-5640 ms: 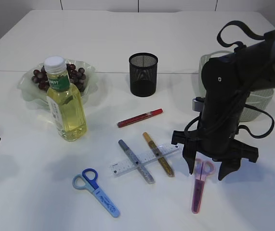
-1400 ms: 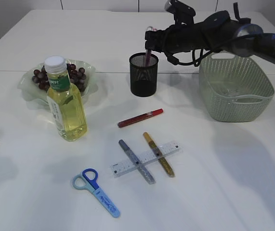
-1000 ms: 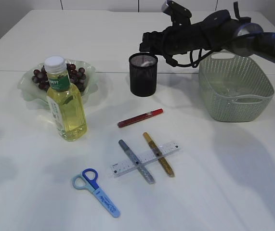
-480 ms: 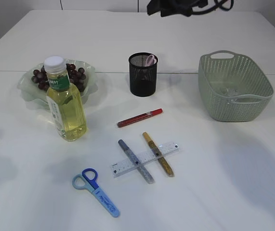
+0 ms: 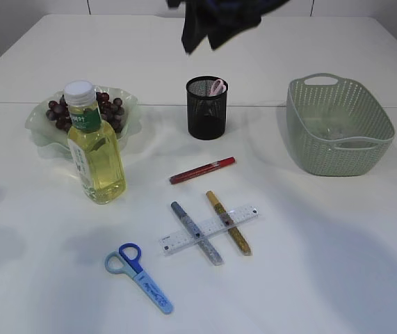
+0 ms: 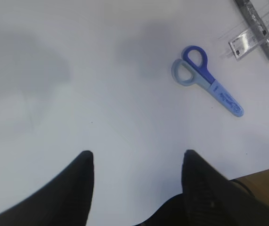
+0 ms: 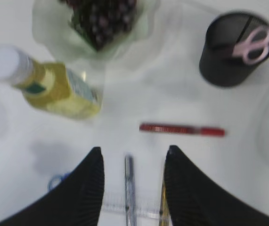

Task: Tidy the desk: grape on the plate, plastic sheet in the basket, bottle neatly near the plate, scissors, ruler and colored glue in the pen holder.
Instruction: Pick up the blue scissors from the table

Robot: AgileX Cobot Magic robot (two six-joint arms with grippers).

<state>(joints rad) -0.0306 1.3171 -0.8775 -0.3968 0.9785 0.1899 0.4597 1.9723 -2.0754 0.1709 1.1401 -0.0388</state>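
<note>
The bottle (image 5: 95, 149) carries a green neck label with white lettering too small to read, and a printed panel down its side that is equally illegible; the blue scissors (image 6: 207, 80) show dark print on the pale blade section, not legible. The ruler (image 5: 209, 229) shows graduation marks only. Right gripper (image 7: 132, 162): fingers apart, nothing between them, touching nothing; it hangs high over the table with fingers pointing down, seen in the exterior view only as a blurred dark mass at the top edge. Directly below its fingertips lie the silver glue pen (image 7: 129, 188) and the ruler; the red glue pen (image 7: 181, 129) lies just ahead of the fingers, the pen holder (image 7: 234, 50) further ahead to its right with pink scissors (image 7: 252, 38) standing inside, and the bottle and the plate (image 7: 44, 23) of grapes (image 7: 101, 16) ahead to its left. Left gripper (image 6: 136, 162): fingers spread, empty, in contact with nothing, held above bare table and angled downward. The blue scissors lie well ahead of it to its right, flat on the table; the ruler's end and a glue pen sit beyond them at the frame corner. The gold glue pen (image 5: 228, 223) crosses the ruler beside the silver one. The basket (image 5: 341, 125) stands apart on the right side.
</note>
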